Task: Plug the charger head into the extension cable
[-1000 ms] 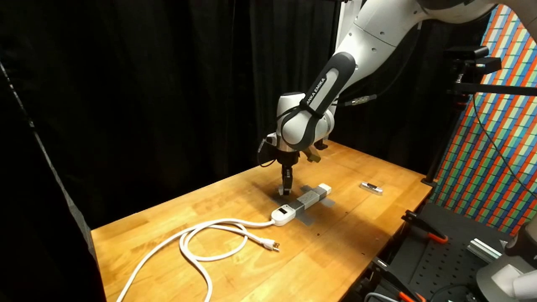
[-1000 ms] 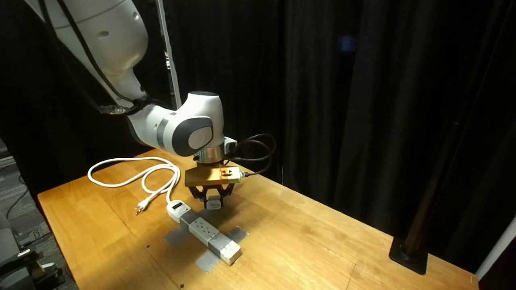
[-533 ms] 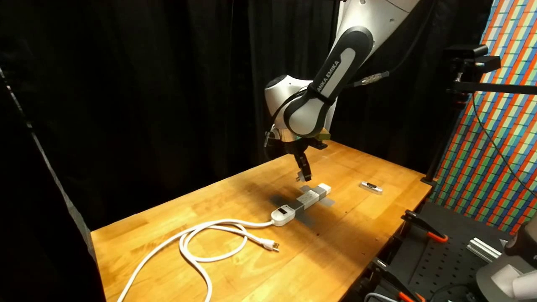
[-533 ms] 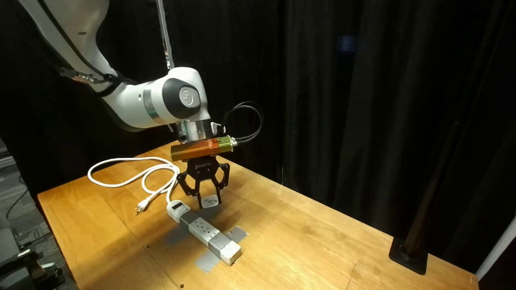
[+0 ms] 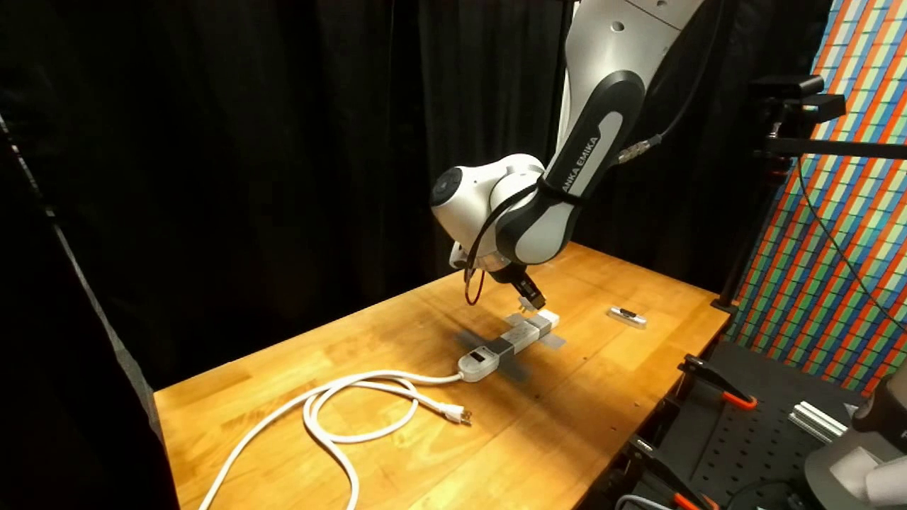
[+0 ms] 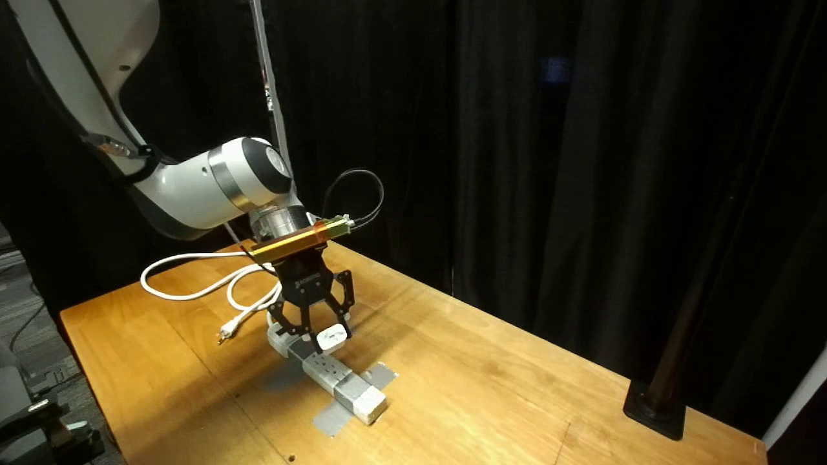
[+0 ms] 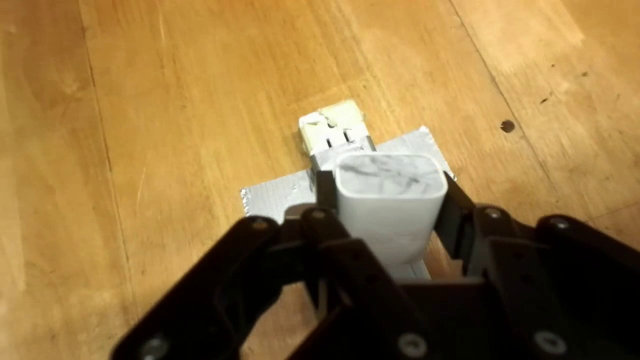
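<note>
In an exterior view, a white charger (image 5: pixel 526 304) hangs near the power strip (image 5: pixel 521 336); in an exterior view, jaws pinch the charger (image 6: pixel 333 338); in the wrist view, its smooth shell (image 7: pixel 389 215) looks light, stiff, perhaps slippery, best held by opposite sides.

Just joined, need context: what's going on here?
The Panda arm has the charger head clamped in its gripper, tilted, close to the extension cable, presumably to plug it in. It isn't in yet: its prongs show bare in an exterior view. The remaining gap is hard to judge. Gray tape runs over the extension cable onto the table, where the cable's own plug lies loose.
</note>
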Controlling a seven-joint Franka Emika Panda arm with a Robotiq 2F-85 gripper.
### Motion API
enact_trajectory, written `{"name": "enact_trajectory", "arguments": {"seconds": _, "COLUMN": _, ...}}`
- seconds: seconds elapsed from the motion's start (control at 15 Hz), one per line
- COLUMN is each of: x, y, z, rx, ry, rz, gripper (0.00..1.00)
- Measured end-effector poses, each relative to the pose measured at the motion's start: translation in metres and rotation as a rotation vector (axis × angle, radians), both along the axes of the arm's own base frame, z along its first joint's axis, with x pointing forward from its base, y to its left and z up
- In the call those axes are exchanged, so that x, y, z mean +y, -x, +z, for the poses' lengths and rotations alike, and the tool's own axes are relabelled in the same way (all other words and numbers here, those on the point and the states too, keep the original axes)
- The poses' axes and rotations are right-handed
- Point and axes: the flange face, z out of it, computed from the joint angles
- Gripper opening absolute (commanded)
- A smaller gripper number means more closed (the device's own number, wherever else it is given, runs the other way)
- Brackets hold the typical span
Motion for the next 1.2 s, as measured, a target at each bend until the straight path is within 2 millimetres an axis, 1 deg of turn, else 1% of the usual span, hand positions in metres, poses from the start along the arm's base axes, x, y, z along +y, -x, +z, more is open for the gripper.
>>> {"name": "enact_trajectory", "arguments": {"seconds": 0.27, "x": 0.013, "y": 0.01, "z": -0.028, "rx": 0.015, "ry": 0.039, "rz": 0.074, "gripper": 0.23}}
{"name": "enact_trajectory", "arguments": {"seconds": 0.53, "x": 0.017, "y": 0.018, "z": -0.049, "rx": 0.024, "ry": 0.066, "rz": 0.116, "gripper": 0.23}}
{"name": "enact_trajectory", "arguments": {"seconds": 0.93, "x": 0.017, "y": 0.021, "z": -0.057, "rx": 0.017, "ry": 0.1, "rz": 0.158, "gripper": 0.23}}
{"name": "enact_trajectory", "arguments": {"seconds": 1.2, "x": 0.024, "y": 0.024, "z": -0.063, "rx": 0.032, "ry": 0.147, "rz": 0.198, "gripper": 0.23}}
